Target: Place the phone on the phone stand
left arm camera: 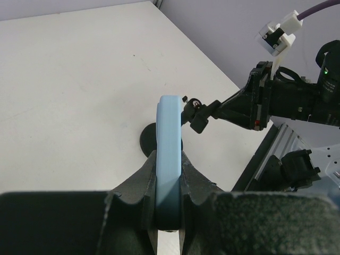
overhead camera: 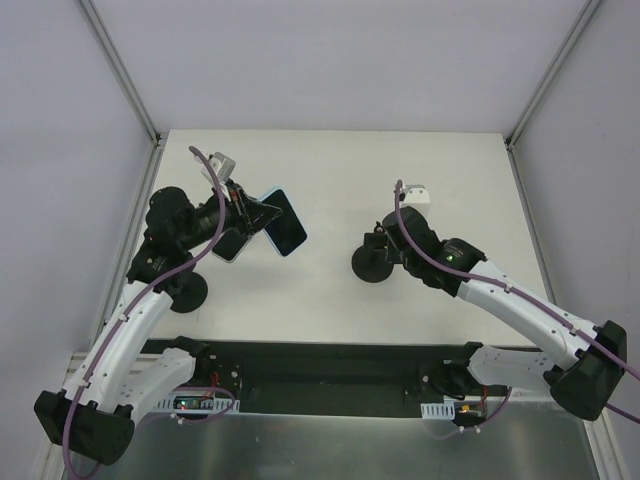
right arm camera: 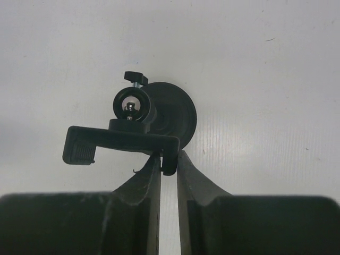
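Clamping my left gripper (left arm camera: 169, 166) on a blue-cased phone (left arm camera: 169, 127) at frame centre, I am pinching the phone stand (right arm camera: 127, 139) by its cradle end with my right gripper (right arm camera: 169, 159). The white-rimmed phone (overhead camera: 232, 246) is lying left of centre, ungripped, so the placing is not yet begun.

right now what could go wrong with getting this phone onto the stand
The left gripper grips the light-blue-cased phone near one edge, most of it sticking out, so it could pivot or slip. The right gripper holds the phone stand by one cradle end, so it might twist or tip.
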`<state>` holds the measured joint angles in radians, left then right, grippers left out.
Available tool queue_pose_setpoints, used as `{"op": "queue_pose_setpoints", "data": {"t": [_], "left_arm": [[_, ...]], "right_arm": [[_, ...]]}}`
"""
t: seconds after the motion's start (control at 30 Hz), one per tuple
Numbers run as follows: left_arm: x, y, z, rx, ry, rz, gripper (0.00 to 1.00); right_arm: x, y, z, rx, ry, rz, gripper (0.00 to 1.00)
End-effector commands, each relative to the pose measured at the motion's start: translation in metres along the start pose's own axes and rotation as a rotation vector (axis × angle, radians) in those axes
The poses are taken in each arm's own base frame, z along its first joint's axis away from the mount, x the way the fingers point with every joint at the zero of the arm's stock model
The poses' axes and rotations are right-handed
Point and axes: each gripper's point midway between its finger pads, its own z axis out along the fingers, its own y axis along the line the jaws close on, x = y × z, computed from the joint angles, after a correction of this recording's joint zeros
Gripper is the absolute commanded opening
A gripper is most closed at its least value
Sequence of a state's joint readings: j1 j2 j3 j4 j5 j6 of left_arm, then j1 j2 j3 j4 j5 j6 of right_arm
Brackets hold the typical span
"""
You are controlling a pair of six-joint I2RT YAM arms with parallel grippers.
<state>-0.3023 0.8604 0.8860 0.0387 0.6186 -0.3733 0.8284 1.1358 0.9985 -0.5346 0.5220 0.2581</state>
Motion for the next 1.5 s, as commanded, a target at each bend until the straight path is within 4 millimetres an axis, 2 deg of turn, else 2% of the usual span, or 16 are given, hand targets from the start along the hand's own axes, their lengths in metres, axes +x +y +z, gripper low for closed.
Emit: {"op": "queue_pose_setpoints", "data": {"t": [0.0,0.07,0.17,0.3,0.4,0.43,0.47,0.5,0.67,0.83,0.93,0.97,1.0,1.17,1.2,1.47], "left_arm": [[-0.034,-0.027,-0.003,0.082,-0.086,0.09,0.0],[-0.031,-0.032,-0.001,0.11,-0.067,0.095,0.0],[-0.02,-0.042,0.005,0.172,-0.024,0.111,0.0],[0.003,-0.077,0.004,0.378,0.055,0.157,0.0],[0.007,-0.108,-0.005,0.545,0.011,0.233,0.0],[0.019,-0.113,-0.008,0.596,0.021,0.244,0.0],[0.017,-0.12,-0.009,0.633,-0.016,0.287,0.0],[0.026,-0.127,-0.008,0.67,-0.009,0.304,0.0],[0.03,-0.148,0.013,0.755,-0.006,0.389,0.0],[0.03,-0.177,0.046,0.873,0.025,0.462,0.0],[0.03,-0.186,0.068,0.954,0.052,0.485,0.0],[0.021,-0.195,0.068,1.007,0.049,0.497,0.0],[0.031,-0.19,0.082,1.025,0.093,0.467,0.0],[0.041,-0.187,0.104,1.109,0.153,0.451,0.0],[0.05,-0.183,0.112,1.116,0.175,0.438,0.0],[0.066,-0.172,0.137,1.136,0.241,0.399,0.0]], "right_arm": [[-0.01,0.004,0.0,-0.015,-0.045,-0.015,0.1],[-0.01,0.005,0.0,-0.021,-0.047,-0.024,0.01],[-0.009,0.008,-0.002,-0.048,-0.04,-0.065,0.01],[-0.009,0.02,-0.005,-0.145,-0.029,-0.176,0.01],[-0.006,0.031,-0.007,-0.233,-0.008,-0.291,0.01],[-0.005,0.033,-0.007,-0.254,-0.001,-0.312,0.01],[-0.002,0.041,-0.009,-0.32,0.011,-0.347,0.01],[-0.003,0.04,-0.007,-0.343,0.02,-0.349,0.01],[-0.001,0.056,-0.015,-0.613,0.08,-0.357,0.01],[-0.001,0.057,-0.02,-0.781,0.119,-0.373,0.01],[0.001,0.061,-0.022,-0.86,0.124,-0.402,0.0],[0.002,0.061,-0.022,-0.877,0.141,-0.408,0.01],[-0.003,0.059,-0.022,-0.877,0.137,-0.41,0.01],[-0.013,0.055,-0.023,-0.953,0.115,-0.348,0.0],[-0.013,0.053,-0.022,-0.95,0.113,-0.341,0.0],[-0.009,0.05,-0.017,-0.955,0.121,-0.32,0.0]]}}
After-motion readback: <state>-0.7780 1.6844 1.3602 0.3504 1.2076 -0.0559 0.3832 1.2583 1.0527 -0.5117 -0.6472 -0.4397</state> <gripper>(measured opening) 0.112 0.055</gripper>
